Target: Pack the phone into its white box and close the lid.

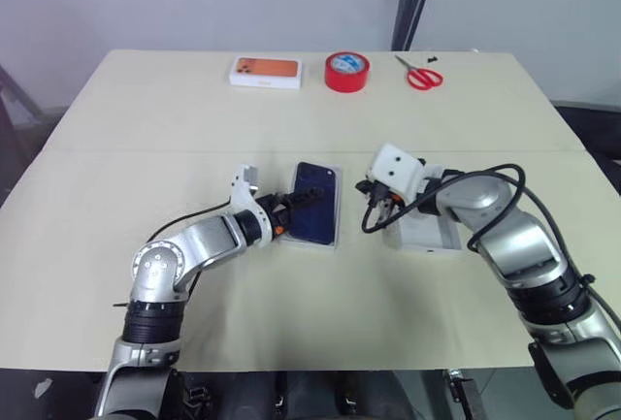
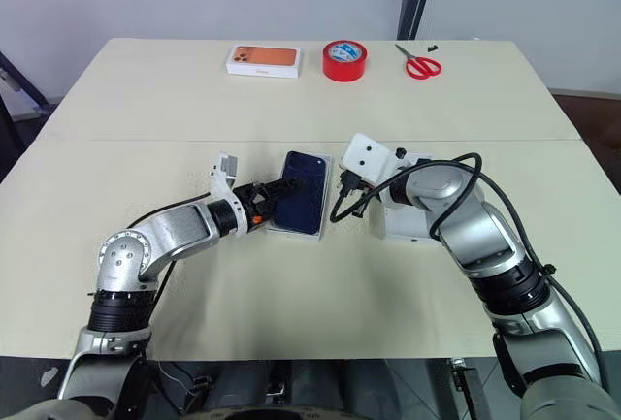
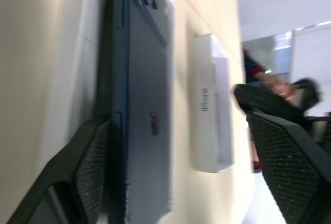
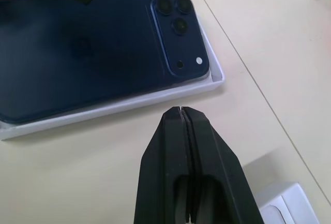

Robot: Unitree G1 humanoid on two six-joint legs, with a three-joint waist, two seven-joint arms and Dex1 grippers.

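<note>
Cream table [image 1: 116, 148] spread under everything, seam running across the middle. Near the centre, shallow white box [image 4: 217, 74] lying flat, dark blue phone [image 4: 77, 53] resting inside it, camera cluster up and toward the far end. Just right of that, white lid [image 2: 403, 226] lying on the table, partly under the right arm. Along the far edge, well apart from the work: box with an orange phone picture [image 1: 266, 72], red tape roll [image 1: 346, 71], red scissors [image 1: 421, 77].

Left gripper [image 2: 281, 192] spread wide at the near left side of the tray, one finger [image 3: 98, 167] against the phone's edge, the other up in the air, clasping nothing. Right gripper [image 4: 182, 111] pinched fully together, empty, tips hovering just beside the tray's camera-end corner.
</note>
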